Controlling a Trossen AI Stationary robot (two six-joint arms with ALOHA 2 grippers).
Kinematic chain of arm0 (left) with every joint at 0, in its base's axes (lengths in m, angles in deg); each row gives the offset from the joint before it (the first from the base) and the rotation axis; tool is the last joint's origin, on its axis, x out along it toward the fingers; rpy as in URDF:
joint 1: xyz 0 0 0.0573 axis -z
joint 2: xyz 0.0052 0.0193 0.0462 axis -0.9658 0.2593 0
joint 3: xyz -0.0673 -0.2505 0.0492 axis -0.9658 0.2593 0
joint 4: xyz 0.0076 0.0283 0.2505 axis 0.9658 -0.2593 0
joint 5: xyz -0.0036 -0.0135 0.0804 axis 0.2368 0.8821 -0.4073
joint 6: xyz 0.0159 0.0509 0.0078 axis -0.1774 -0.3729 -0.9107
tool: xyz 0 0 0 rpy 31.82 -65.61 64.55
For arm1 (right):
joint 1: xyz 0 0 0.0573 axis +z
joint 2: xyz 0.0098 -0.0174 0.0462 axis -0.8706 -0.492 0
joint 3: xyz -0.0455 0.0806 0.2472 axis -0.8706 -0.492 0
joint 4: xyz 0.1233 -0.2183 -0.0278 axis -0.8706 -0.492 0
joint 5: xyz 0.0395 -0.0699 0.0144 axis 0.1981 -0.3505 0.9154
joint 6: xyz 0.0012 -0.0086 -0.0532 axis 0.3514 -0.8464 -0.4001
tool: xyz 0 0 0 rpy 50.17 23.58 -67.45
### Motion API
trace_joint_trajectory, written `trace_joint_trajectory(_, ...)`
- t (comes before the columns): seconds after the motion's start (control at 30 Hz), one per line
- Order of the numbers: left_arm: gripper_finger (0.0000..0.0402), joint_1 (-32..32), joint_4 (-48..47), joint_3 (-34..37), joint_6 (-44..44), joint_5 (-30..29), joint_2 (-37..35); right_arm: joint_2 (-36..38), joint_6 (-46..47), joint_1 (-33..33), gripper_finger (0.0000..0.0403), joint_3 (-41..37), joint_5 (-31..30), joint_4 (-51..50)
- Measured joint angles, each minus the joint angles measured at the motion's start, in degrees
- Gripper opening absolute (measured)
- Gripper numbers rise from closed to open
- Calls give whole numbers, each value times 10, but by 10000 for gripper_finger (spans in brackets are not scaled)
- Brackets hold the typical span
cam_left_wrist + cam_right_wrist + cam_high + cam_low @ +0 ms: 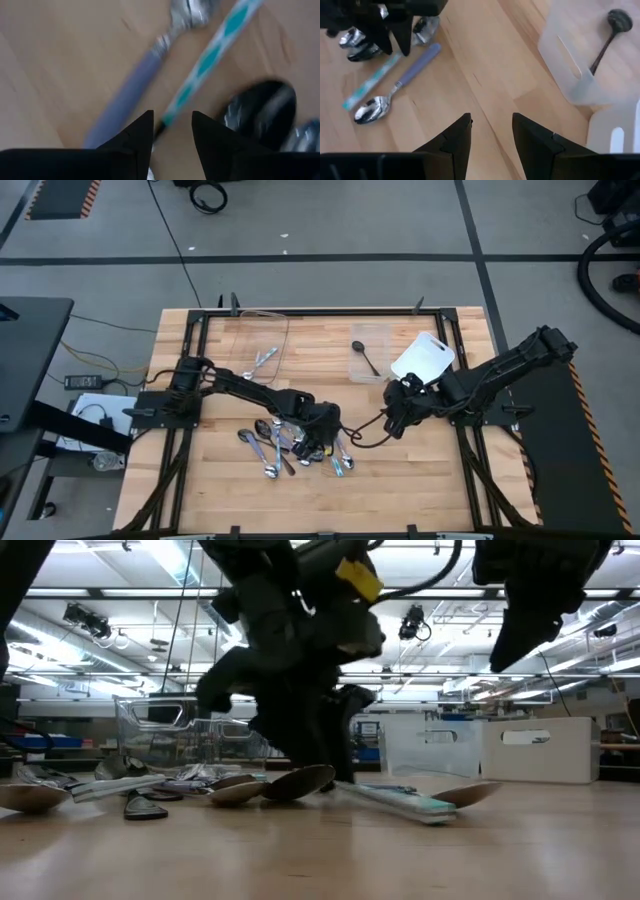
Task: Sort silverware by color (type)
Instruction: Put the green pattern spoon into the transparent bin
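Hovering low at frame centre, the left pincer [322, 442] gapes apart over the spoons [275, 445]; right pincer [393, 423] open, empty.

My wooden table [210, 490] and its load

Spoons [290, 445] lie piled near its middle; two clear containers [368, 358] sit farther back, one holding a dark spoon [365, 356].

Bright overhead strip lights; left wrist view blurred.
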Motion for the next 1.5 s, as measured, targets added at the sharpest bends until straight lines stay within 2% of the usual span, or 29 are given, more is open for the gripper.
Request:
trace_joint_trajectory(0.23,131,-3,-8,-2,-6,3,11,-1,0,0,153,-6,-2,7)
trace_joint_trajectory(0.6,20,-3,-25,-2,-34,3,11,-2,-1,0,153,-7,-14,16)
trace_joint_trajectory(1.17,20,2,-45,2,29,-36,-36,-2,-28,0,153,-7,-32,15)
trace_joint_trajectory(1.33,20,3,-62,1,56,-37,-81,-2,-47,-2,153,-7,-32,15)
trace_joint_trajectory(1.5,20,1,-93,1,78,-64,-138,-2,-56,-5,153,-7,-32,15)
